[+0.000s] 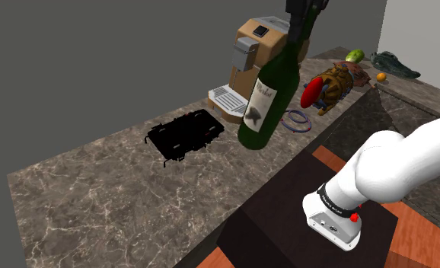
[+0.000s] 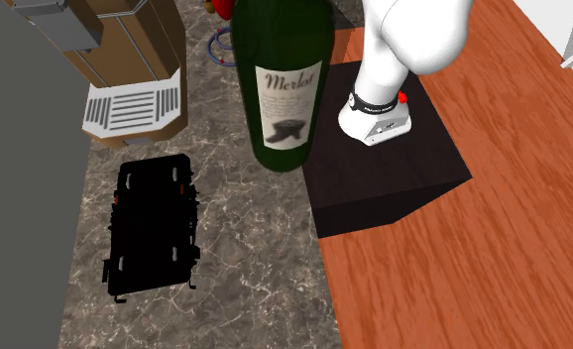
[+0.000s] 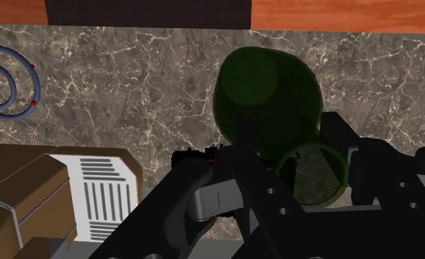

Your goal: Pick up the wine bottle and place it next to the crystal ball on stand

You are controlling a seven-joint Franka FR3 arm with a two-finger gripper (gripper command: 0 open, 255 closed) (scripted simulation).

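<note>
A dark green wine bottle (image 1: 268,95) with a white "Merlot" label hangs tilted above the marble counter (image 1: 97,198). My gripper (image 1: 302,23) is shut on its neck at the top of the shoulder view. The wrist view looks down the bottle (image 3: 266,96), and my gripper (image 3: 306,173) clasps its neck between the black fingers (image 3: 222,199). The second exterior view shows the bottle's (image 2: 289,79) body and label large, over the counter's edge. A red ball in an ornate golden-brown stand (image 1: 331,84) sits farther along the counter, beyond the bottle.
A brown and white coffee machine (image 1: 249,65) stands behind the bottle. A black rack (image 1: 184,137) lies to its left in the shoulder view. A bluish coil (image 1: 296,120) lies near the ball. The black stand box (image 1: 310,205) borders the counter, with orange floor (image 2: 493,258) beside it.
</note>
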